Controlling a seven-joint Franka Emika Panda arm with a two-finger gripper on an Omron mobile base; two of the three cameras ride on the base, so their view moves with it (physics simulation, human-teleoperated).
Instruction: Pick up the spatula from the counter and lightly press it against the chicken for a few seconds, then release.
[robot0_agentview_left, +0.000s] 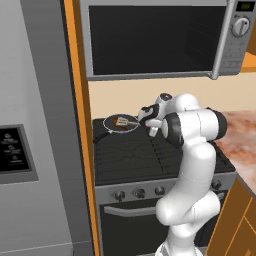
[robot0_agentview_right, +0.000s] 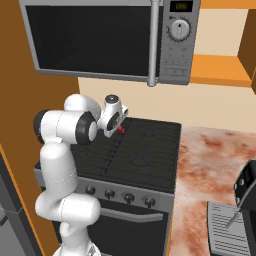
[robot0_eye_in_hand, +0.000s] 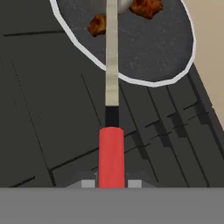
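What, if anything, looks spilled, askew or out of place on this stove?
Nothing stands out. The gripper is shut on the spatula by its red handle, with the blade reaching over the chicken. The chicken sits inside the pan on the stove.

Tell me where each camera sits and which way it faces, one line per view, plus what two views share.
Left base view: behind the arm on its left, facing forward and down at the stove and pan; the arm rises lower right.
Right base view: behind on its right, facing the same stove beside the counter; the arm rises lower left.
Hand view: on the hand, looking along the gripper, shut on the spatula, toward the pan holding chicken.
Shared: both base views show stove, arm and microwave.
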